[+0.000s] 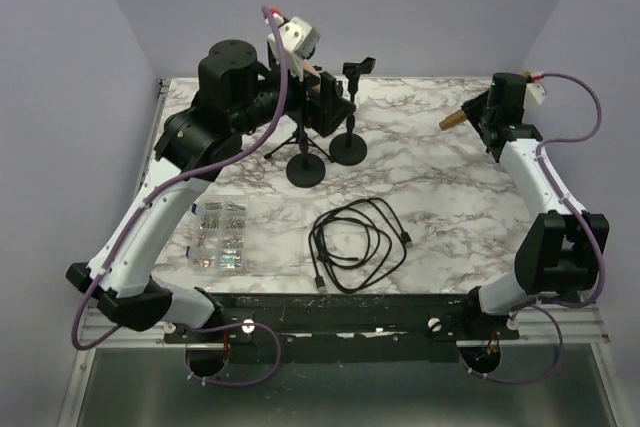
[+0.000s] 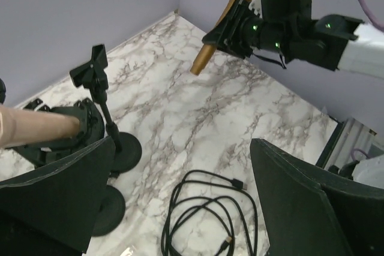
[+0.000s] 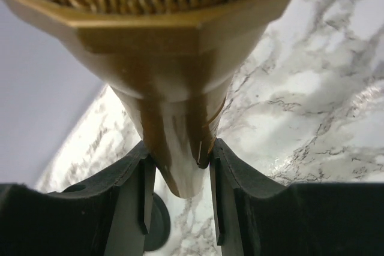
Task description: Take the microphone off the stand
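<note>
Mic location: gold metal microphone with mesh head, off the stand, in the air over the far right of the desk, tilted with head uppermost.
Right jaws: clamped on the mic's tapered handle, below the head.
Left jaws: spread wide, nothing between them, hovering near the stands.
Stand: black round-base stand with clip, upright, clip empty, well apart from the mic.
Handling: likely rigid and head-heavy; smooth taper, so may slide in a loose pinch; mesh probably dents. Best hold on the handle, not the grille.
Surface: white marble-pattern desk, flat, hard, looks slick.
Clutter: black coiled cable front centre; clear plastic box of small parts at left.
Room: plain lilac walls, close around the desk.
</note>
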Robot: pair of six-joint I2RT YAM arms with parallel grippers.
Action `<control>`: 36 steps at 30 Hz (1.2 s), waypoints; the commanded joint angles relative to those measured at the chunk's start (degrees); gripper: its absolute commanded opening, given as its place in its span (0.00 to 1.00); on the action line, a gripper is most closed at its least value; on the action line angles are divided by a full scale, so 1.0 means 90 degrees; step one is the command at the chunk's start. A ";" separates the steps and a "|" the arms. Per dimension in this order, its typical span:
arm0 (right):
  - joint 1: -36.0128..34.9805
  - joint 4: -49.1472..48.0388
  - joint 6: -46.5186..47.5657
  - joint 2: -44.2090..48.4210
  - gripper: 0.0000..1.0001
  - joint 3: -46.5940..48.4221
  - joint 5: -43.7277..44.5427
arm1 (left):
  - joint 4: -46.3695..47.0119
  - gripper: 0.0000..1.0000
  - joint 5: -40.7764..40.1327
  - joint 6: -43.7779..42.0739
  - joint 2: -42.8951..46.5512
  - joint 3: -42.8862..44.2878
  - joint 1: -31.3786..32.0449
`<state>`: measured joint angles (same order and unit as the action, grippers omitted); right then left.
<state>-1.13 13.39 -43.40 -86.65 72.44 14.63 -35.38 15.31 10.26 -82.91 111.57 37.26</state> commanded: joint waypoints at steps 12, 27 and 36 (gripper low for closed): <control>0.0857 0.1619 -0.3995 -0.2648 0.01 0.1628 -0.0784 | 0.1548 0.98 -0.1159 -0.0415 0.2697 -0.3483 0.0123; 0.1141 0.1980 -0.4458 -0.4877 0.01 0.3370 -0.2449 | 0.1938 0.98 -0.1645 -0.1111 0.2687 -0.4034 0.0593; 0.1373 0.2088 -0.4334 -0.5476 0.01 0.3616 -0.2837 | 0.2021 0.98 -0.1560 -0.1239 0.2772 -0.4095 0.0665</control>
<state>10.07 29.91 -82.50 -133.01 104.20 -7.90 -19.22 1.93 0.05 -58.94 75.46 42.87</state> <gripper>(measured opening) 0.427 0.980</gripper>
